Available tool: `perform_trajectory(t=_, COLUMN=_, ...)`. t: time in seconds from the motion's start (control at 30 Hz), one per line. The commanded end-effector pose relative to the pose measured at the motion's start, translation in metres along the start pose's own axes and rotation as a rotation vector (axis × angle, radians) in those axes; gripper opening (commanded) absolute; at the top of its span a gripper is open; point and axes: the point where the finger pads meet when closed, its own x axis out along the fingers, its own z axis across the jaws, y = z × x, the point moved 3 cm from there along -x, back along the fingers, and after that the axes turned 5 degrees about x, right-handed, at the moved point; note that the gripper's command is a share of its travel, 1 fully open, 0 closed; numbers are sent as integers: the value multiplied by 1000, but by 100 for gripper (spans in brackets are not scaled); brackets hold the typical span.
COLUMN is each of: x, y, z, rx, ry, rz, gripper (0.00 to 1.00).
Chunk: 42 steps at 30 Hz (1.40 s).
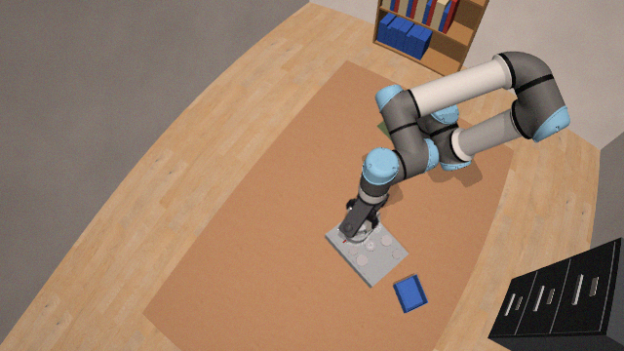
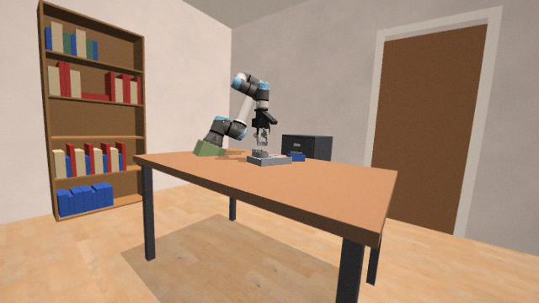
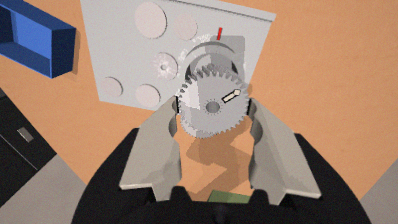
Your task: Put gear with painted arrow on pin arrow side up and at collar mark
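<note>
In the wrist view my gripper (image 3: pixel 212 98) is shut on the grey gear (image 3: pixel 213 104), its two jaws pressing on the toothed rim. The gear's cream arrow (image 3: pixel 231 95) faces up and points right and slightly up. Beyond the gear is the grey collar (image 3: pixel 216 54) with a red mark (image 3: pixel 219 33) on its far edge; the pin is hidden by the gear. The gear is held above the grey base plate (image 1: pixel 367 253), over its far corner. In the exterior view the gripper (image 2: pixel 261 140) hangs a little above the plate (image 2: pixel 269 159).
The plate carries a small fixed gear (image 3: pixel 164 65) and several flat round discs (image 3: pixel 150 19). A blue tray (image 1: pixel 409 292) lies on the table beside the plate. A black cabinet (image 1: pixel 561 297) stands off the table's corner, a bookshelf (image 1: pixel 429 29) behind the arm.
</note>
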Motion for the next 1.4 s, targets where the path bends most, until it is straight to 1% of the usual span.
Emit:
perform_trajectory(t=0.0, x=2, y=0, z=0, rx=0, ry=0, rz=2, gripper=0)
perform_trajectory(t=0.5, x=21, y=1, z=0, rx=0, ry=0, rz=2, gripper=0)
perform_trajectory(t=1.37, x=22, y=1, z=0, rx=0, ry=0, rz=2, gripper=0)
